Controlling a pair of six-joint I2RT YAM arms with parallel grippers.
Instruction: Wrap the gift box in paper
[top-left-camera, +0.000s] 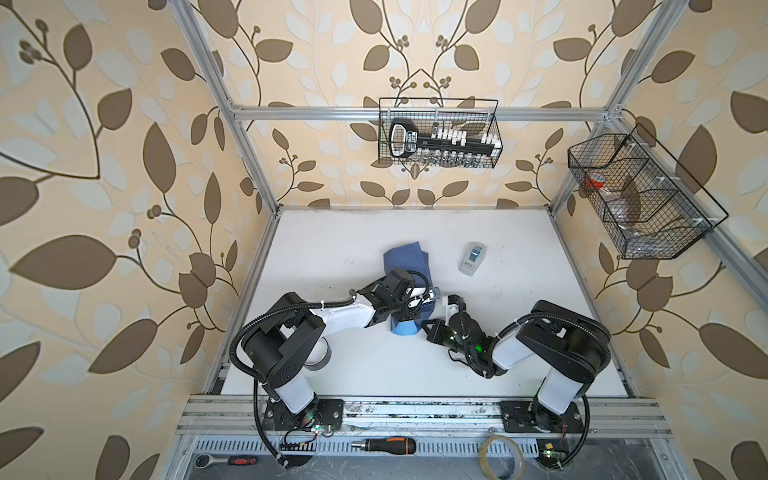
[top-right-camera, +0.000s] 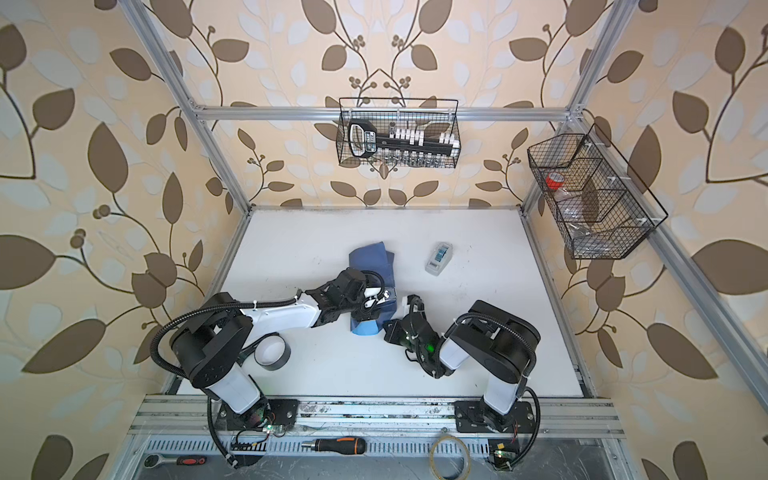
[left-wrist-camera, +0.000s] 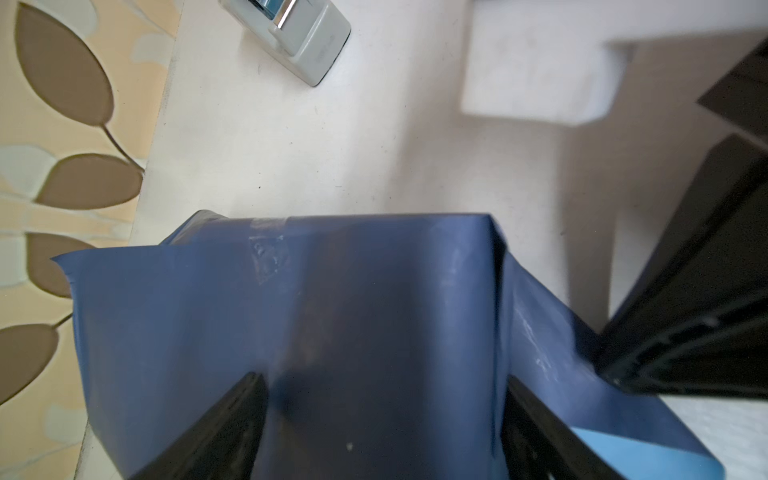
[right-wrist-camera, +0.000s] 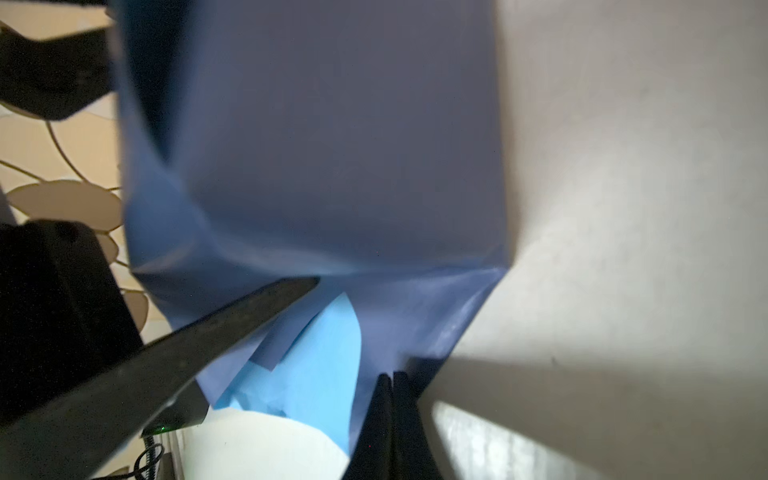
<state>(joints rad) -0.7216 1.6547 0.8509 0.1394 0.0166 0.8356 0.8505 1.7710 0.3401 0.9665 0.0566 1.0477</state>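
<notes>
The gift box is hidden inside the paper (top-left-camera: 401, 262) (top-right-camera: 370, 259), which is folded round it dusky blue side out in mid-table. A strip of clear tape (left-wrist-camera: 266, 253) sits on the top seam. My left gripper (top-left-camera: 419, 301) (top-right-camera: 380, 301) (left-wrist-camera: 382, 382) reaches down over the bundle, its fingers (left-wrist-camera: 249, 399) set wide against its two sides. At the near end the paper's light blue inner face (top-left-camera: 405, 329) (right-wrist-camera: 328, 353) shows in loose flaps. My right gripper (top-left-camera: 428, 322) (top-right-camera: 388, 324) (right-wrist-camera: 392, 374) is shut, its tips touching a corner of that end flap.
A grey tape dispenser (top-left-camera: 472, 258) (top-right-camera: 439, 258) (left-wrist-camera: 291, 37) lies on the white table beyond and right of the bundle. A grey tape roll (top-right-camera: 270, 353) sits by the left arm's base. Wire baskets (top-left-camera: 440, 133) (top-left-camera: 640, 195) hang on the frame. A screwdriver (top-left-camera: 384, 445) and a clear tape roll (top-left-camera: 500, 457) lie in the front tray.
</notes>
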